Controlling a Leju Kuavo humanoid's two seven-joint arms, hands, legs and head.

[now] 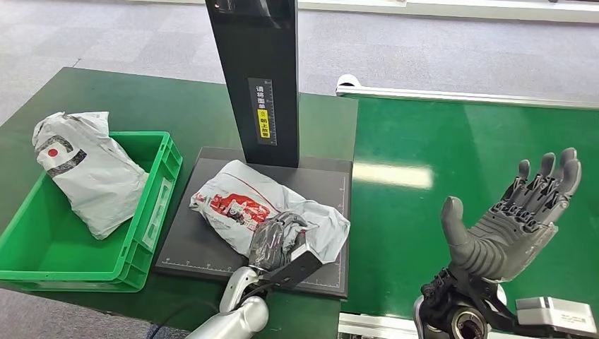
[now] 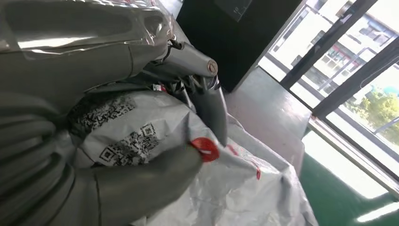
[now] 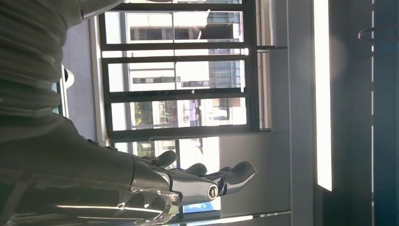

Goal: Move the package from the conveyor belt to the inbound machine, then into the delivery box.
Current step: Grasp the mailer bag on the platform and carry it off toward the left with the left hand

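Note:
A grey plastic mailer with red print, the package [image 1: 265,208], lies on the black plate of the inbound machine [image 1: 325,176], in front of its dark upright column [image 1: 258,78]. My left hand [image 1: 277,240] grips the package at its near edge; up close, thumb and fingers [image 2: 211,110] close over the bag's QR-code label [image 2: 127,143]. My right hand [image 1: 512,219] is raised over the green conveyor belt [image 1: 452,148] with its fingers spread and nothing in it; its fingertips [image 3: 235,175] point at distant windows.
A green delivery box [image 1: 152,205] stands left of the machine on the dark green table [image 1: 162,99]; another grey mailer [image 1: 85,169] lies in it, leaning over its far rim. The belt's metal rail [image 1: 466,95] runs along the back.

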